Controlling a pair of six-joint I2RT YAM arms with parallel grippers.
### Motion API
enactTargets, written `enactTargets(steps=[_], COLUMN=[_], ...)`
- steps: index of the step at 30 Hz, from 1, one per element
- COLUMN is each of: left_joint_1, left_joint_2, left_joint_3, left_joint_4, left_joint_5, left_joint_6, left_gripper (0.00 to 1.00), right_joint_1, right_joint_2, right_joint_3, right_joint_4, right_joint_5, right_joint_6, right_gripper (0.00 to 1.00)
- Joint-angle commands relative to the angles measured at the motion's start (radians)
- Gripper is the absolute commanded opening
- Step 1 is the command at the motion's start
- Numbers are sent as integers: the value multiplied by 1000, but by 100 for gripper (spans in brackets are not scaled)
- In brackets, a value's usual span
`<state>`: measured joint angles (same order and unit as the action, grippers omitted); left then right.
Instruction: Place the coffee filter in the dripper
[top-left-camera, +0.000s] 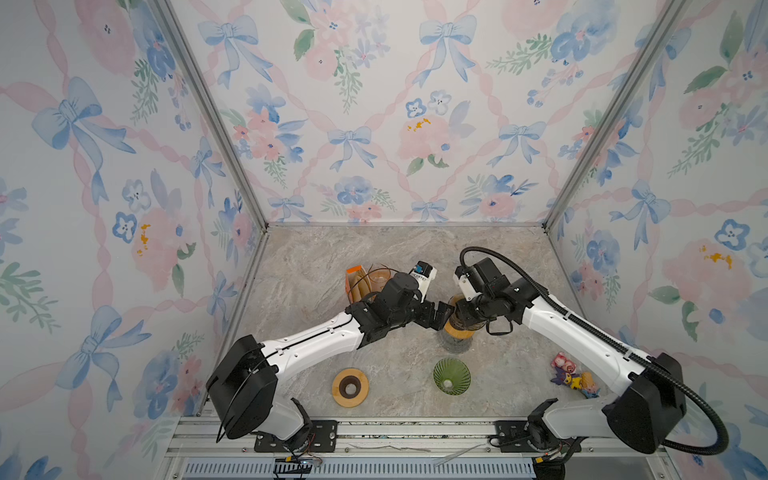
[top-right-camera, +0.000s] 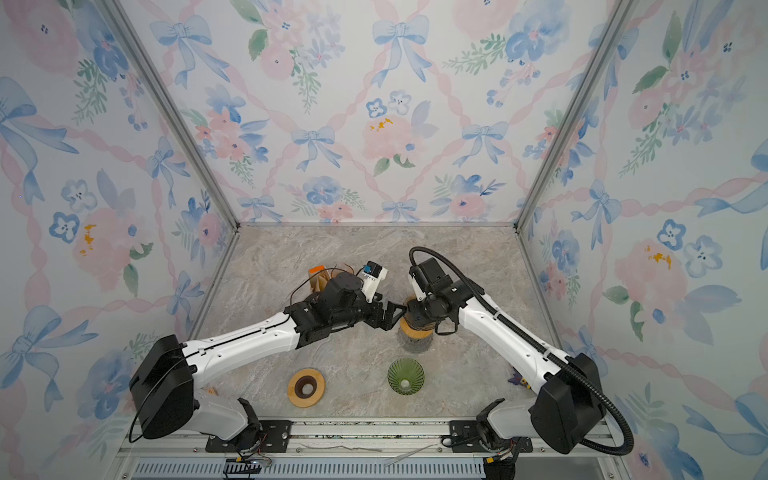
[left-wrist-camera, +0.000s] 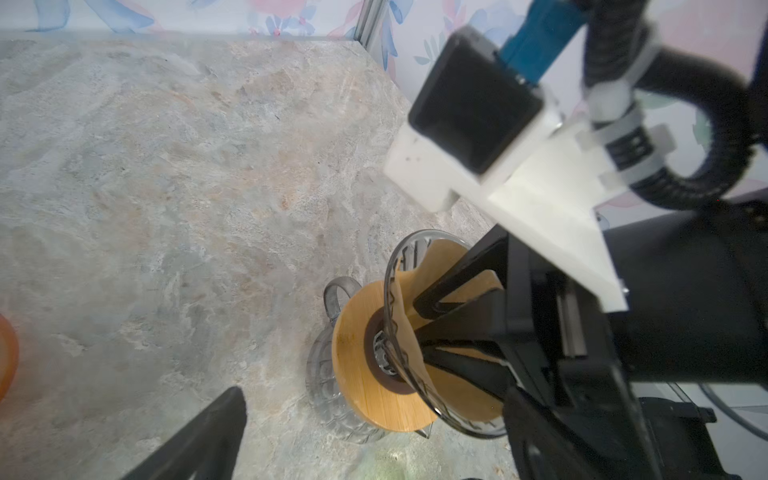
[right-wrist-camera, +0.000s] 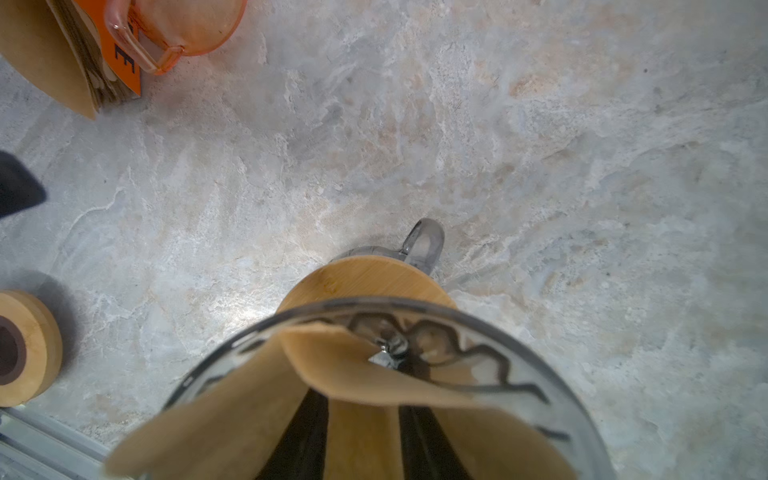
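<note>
nearest the rail, on the stone-look desk (top-left-camera: 399, 374), lie a loose wooden ring (top-left-camera: 350, 387) and a green dripper (top-left-camera: 451, 376), well apart, with a small heap of toy figures (top-left-camera: 575, 376) off to the right.

further in, at the middle, a clear dripper (right-wrist-camera: 490, 361) sits in a wooden collar (left-wrist-camera: 365, 374) on top of a glass server (left-wrist-camera: 322, 374). the brown coffee filter (right-wrist-camera: 232, 415) is down inside this dripper, its paper folded over on itself and 1 edge sticking up past the rim. the right hand (right-wrist-camera: 362, 419) reaches down into it: its 2 fingers (right-wrist-camera: 307, 436) stand partly apart with a fold of paper between them, and i cannot tell if they pinch it.

the left hand (top-left-camera: 441, 316) hangs just beside the dripper on its left, jaws spread wide, holding nothing.

beyond the left arm, toward the back wall, an orange pack of filters (top-left-camera: 354, 282) stands with an orange cup (top-left-camera: 380, 278) right next to it.
</note>
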<state>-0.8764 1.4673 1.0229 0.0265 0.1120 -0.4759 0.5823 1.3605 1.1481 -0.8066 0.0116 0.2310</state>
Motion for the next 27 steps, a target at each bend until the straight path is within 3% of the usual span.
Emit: enactTargets(steps=[1, 27], left_joint_1=[-4, -2], left_joint_2=[14, 131], left_joint_3=[42, 121], left_joint_4=[-14, -76], left_joint_5=[-16, -60], left_joint_6=[-7, 7], left_gripper=[98, 98], right_joint_1=[-4, -36], right_joint_2=[-52, -91], right_joint_3=[38, -47], right_joint_4=[-39, 38], right_joint_5=[-6, -36], right_joint_6=[3, 50], right_gripper=[33, 35])
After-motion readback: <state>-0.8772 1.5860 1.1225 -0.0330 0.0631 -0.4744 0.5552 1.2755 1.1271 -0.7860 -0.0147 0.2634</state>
